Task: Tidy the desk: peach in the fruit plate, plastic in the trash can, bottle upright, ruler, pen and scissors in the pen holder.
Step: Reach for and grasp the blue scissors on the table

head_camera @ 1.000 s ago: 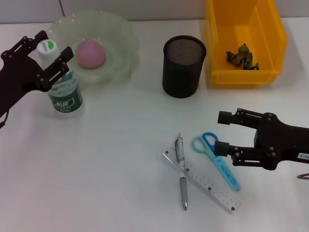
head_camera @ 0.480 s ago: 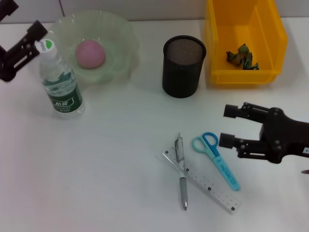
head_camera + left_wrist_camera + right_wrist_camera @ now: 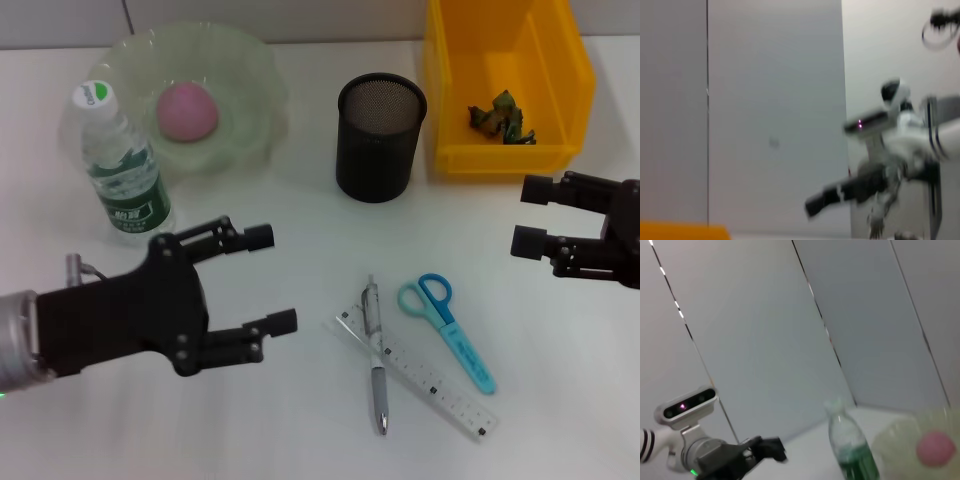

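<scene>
left gripper (image 3: 272,279) spread wide, holding nothing, near the pen (image 3: 376,352), right gripper (image 3: 533,216) wide apart, empty, arm cut off at frame edge, bottle (image 3: 116,164) upright, ruler (image 3: 420,373) partly under pen

My left gripper (image 3: 265,284) hangs over the table, fingers spread and empty; my right gripper (image 3: 535,216) hovers at the far right, also spread.

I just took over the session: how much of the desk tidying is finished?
Done: peach in the fruit plate, plastic in the yellow trash can, bottle upright. Both hands, left and right, are open and empty. Left: pen, ruler and scissors lie on the desk, outside the pen holder.
</scene>
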